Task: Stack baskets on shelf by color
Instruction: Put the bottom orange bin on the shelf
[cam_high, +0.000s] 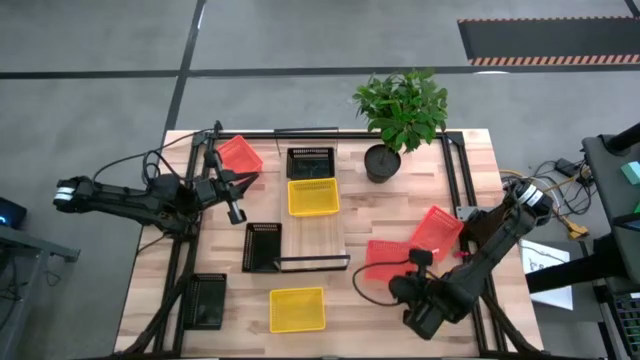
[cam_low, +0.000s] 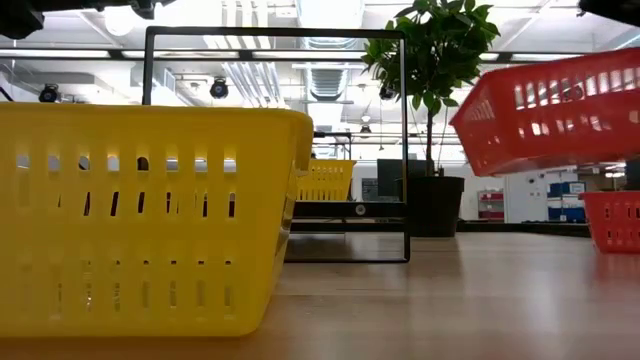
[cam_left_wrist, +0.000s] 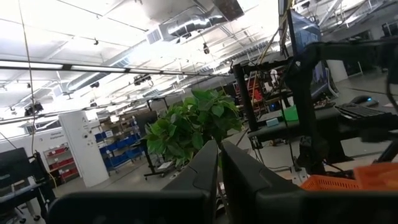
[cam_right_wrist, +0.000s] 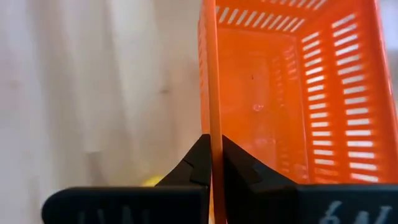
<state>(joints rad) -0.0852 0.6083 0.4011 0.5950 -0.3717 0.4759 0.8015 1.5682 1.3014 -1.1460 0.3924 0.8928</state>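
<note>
Wood tabletop (cam_high: 400, 225) under me, grey floor around it, potted plant (cam_high: 402, 112) at the top centre. My right gripper (cam_right_wrist: 214, 163) is pinched on the thin rim of a red basket (cam_high: 437, 230), lifted and tilted at the right of the high view; the wall runs straight out from between my fingertips, so its long axis lies along my reach. A second red basket (cam_high: 385, 260) lies flat just above and right of it. The shelf (cam_high: 313, 222) stands at frame centre, well to the left of my load, long axis running top to bottom, carrying a black basket (cam_high: 310, 163) and a yellow basket (cam_high: 313, 197). My left gripper (cam_high: 236, 211), fingers pressed together on nothing, sits at upper left beside a third red basket (cam_high: 240, 156). Judgement: the carry goes leftward, and my right arm is the nearer one.
</note>
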